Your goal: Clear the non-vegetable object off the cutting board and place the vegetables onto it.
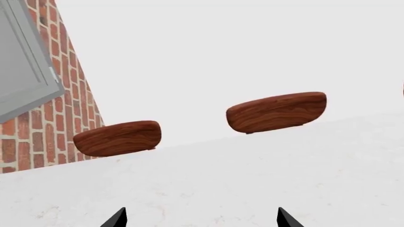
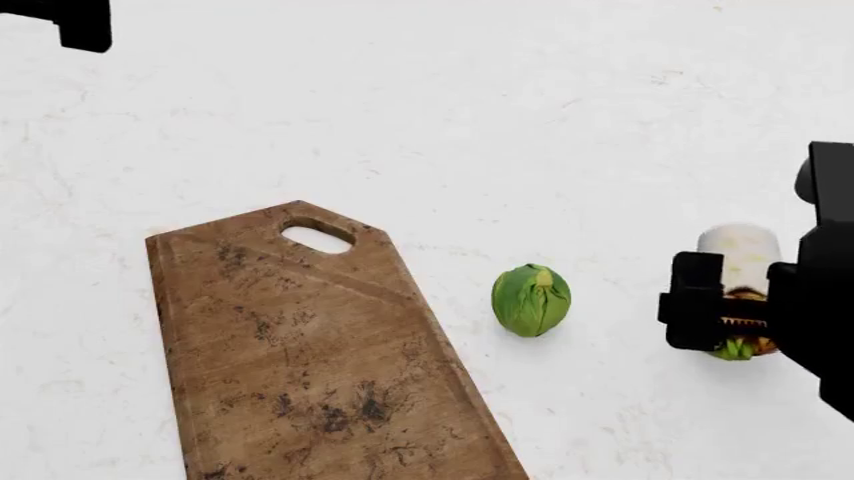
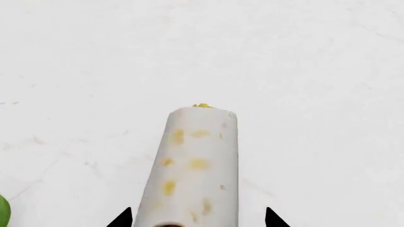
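The brown cutting board (image 2: 294,350) lies at the lower left of the head view with nothing on it. A round leafy green vegetable (image 2: 531,299) with a yellowish tip rests on the white table just right of the board; a sliver of it shows at the edge of the right wrist view (image 3: 3,210). The pale tortilla wrap (image 2: 738,250) lies on the table further right, off the board. My right gripper (image 2: 741,320) is open and straddles the wrap's (image 3: 192,165) near end, with gaps at both fingertips. My left gripper (image 2: 80,25) (image 1: 202,218) is open and empty at the far left.
Two brown wooden chair backs show beyond the far edge of the table in the left wrist view. Behind them is a brick wall (image 1: 63,94) with a grey window frame (image 1: 22,61).
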### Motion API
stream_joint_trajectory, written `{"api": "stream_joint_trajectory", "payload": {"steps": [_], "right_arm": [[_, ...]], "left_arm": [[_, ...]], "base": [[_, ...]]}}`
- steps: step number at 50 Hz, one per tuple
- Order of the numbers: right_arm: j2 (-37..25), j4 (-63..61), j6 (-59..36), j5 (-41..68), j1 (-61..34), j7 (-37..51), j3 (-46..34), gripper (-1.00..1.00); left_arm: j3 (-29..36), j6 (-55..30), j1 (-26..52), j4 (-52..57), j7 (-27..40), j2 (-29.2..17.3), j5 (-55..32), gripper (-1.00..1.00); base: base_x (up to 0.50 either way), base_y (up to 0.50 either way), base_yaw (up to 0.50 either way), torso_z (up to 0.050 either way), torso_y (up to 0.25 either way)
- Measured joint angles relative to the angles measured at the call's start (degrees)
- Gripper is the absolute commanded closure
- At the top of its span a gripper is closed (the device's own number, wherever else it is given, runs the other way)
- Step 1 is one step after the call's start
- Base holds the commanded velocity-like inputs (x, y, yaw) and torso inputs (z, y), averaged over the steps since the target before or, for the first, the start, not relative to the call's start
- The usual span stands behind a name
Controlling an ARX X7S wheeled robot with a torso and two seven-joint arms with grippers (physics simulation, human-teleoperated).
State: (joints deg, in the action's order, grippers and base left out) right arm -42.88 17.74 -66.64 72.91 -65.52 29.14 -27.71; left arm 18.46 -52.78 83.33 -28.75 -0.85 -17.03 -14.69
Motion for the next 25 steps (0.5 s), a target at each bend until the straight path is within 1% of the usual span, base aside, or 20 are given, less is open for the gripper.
{"api": "stream_joint_trajectory", "payload": {"steps": [11,19,25], "right_arm": [[-1.4,-6.8,-5.4,1.9,-2.7,4.2,0.3,-1.0],[-2.4,-11.6,-9.3,5.7,-5.5,7.2,1.5,-1.0],[-2.8,-15.3,-12.3,10.5,-7.4,10.4,2.5,-1.0]], "left_arm": [[-0.1,-0.7,-0.2,1.0,0.2,-0.4,-0.2,-1.0],[-0.1,-1.4,-0.1,1.9,0.5,-0.5,-0.4,-1.0],[-0.1,-1.7,0.1,2.2,0.5,-0.5,-0.6,-1.0]], "base": [[0.0,0.0,0.0,0.0,0.0],[0.0,0.0,0.0,0.0,0.0],[0.0,0.0,0.0,0.0,0.0]]}}
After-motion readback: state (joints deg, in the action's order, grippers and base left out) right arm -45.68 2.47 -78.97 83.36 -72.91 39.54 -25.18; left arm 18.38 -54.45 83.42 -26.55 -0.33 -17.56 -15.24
